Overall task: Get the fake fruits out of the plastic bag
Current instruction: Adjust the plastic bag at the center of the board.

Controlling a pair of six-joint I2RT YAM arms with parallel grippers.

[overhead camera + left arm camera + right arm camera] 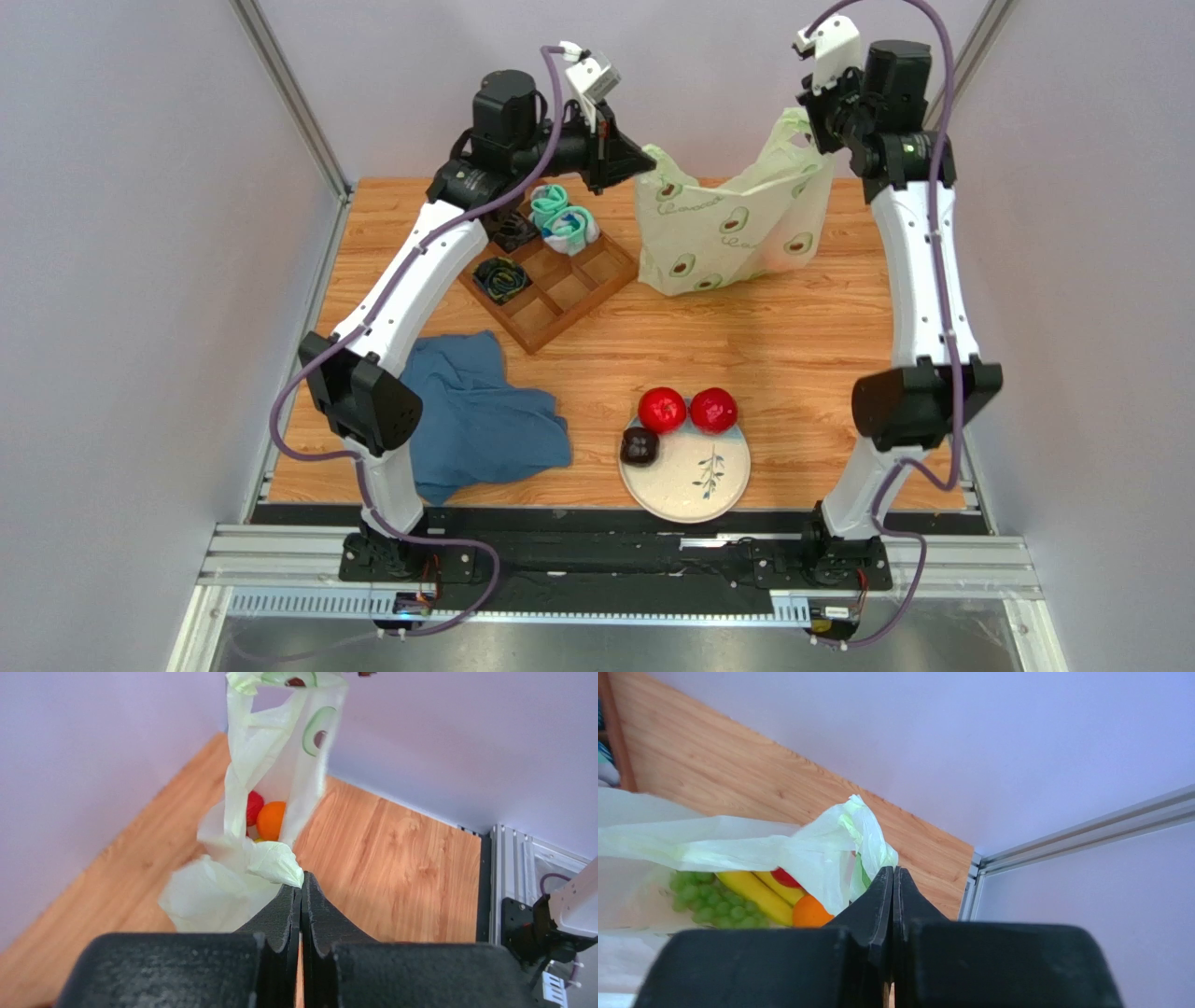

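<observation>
Left fingers [284, 913], right fingers [878, 903] pinching plastic bag [723, 224]; three fruits [662, 409] on plate [687, 490]

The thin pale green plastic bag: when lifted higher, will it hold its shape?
Probably not: the thin pale green plastic bag crumples where the left gripper and right gripper pinch it. The orange plastic ball and yellow bananas inside would likely shift.

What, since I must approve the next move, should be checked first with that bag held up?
1. Left gripper shut on a handle of the bag: ok.
2. Right gripper shut on the other handle: ok.
3. All fruit out of the bag: not ok; orange, bananas and grapes are inside.
4. Free room on the plate: ok.
5. Bottom of the bag off the table: cannot tell.
</observation>
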